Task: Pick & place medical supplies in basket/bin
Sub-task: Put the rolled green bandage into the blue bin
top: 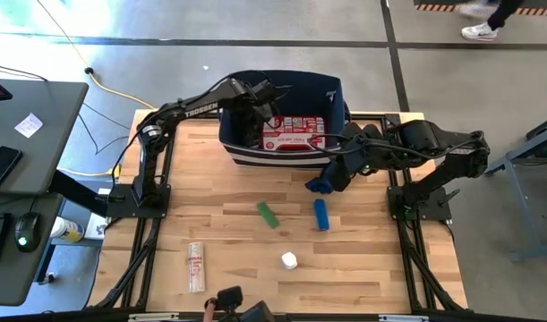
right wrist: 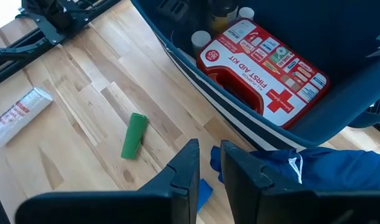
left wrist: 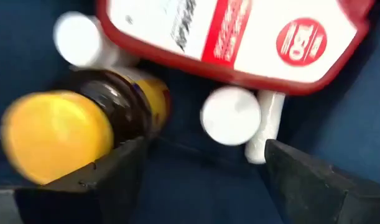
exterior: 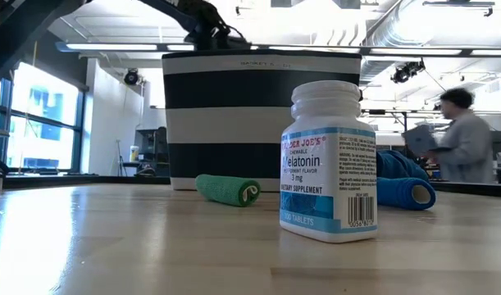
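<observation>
Amber bottle point(left wrist: 71, 127) is released by spread left tool point(left wrist: 202, 162) inside bin point(top: 331, 89); retraction straight up is advised; right tool point(right wrist: 207, 163) nearly clenched, empty.

One bin point(top: 282, 152), one first-aid pouch point(top: 294, 132), two rolls point(top: 269, 215), one white bottle point(top: 289, 260), one tube point(top: 195, 266).

Royal-blue fabric bundle point(top: 320, 185) on table point(top: 219, 224); person point(exterior: 459, 135) beyond.

First aid kit point(top: 293, 133) flat in navy bin point(top: 336, 93), green roll point(top: 269, 215) on table
</observation>
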